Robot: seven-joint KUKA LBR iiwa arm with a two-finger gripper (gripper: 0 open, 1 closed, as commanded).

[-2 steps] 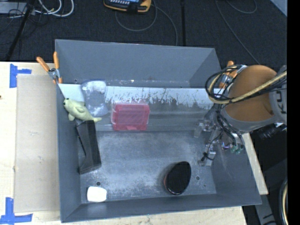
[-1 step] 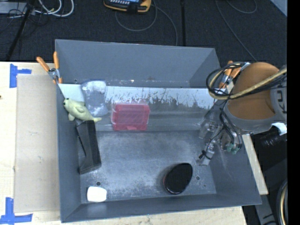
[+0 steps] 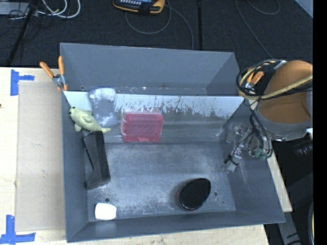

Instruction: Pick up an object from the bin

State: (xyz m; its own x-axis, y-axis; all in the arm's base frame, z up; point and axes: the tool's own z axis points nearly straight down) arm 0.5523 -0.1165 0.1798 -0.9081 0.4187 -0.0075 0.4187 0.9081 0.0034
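My gripper (image 3: 233, 160) hangs by the bin's right wall, above the floor there. Nothing shows between its tips. The nearest loose thing is a black oval disc (image 3: 194, 193), lying flat on the floor near the front, below and left of the gripper. A pink translucent box (image 3: 142, 127) rests against the back wall, well to the gripper's left.
Along the left wall lie a long black block (image 3: 96, 160), a yellow-green soft toy (image 3: 84, 120) and a clear crumpled plastic piece (image 3: 104, 107). A small white block (image 3: 105, 211) sits in the front left corner. The arm's orange cover and cables hang over the right rim.
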